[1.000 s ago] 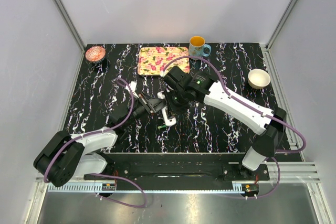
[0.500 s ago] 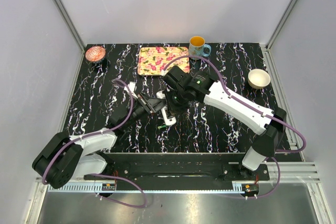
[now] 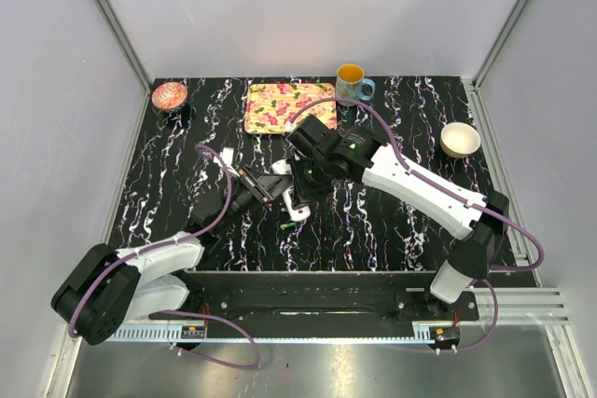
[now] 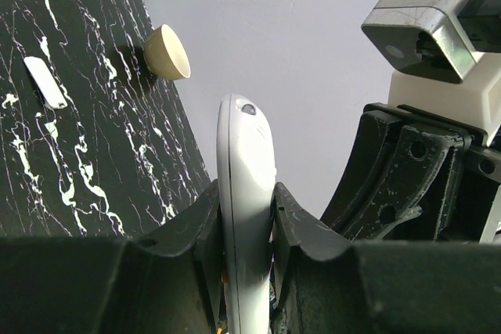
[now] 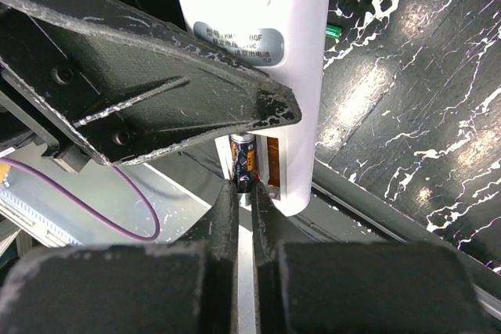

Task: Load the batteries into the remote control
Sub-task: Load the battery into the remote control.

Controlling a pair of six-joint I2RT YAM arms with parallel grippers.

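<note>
Black marble table (image 3: 392, 230) — left fingers (image 4: 205, 232) pinch the remote control (image 4: 244, 177) (grey label (image 5: 239, 43) unreadable); right fingers (image 5: 223, 224) pressed together.

White remote control (image 4: 244, 193); black white-veined table (image 3: 373, 230); pink-floral yellow tray (image 3: 280, 109); cream bowl (image 3: 460, 140).

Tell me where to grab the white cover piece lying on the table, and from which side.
Pinch the cover piece across its narrow width at mid-length, coming straight down from above. It lies flat on the table, long and thin, and the bare surface along both long edges should leave room for the jaws.
</note>
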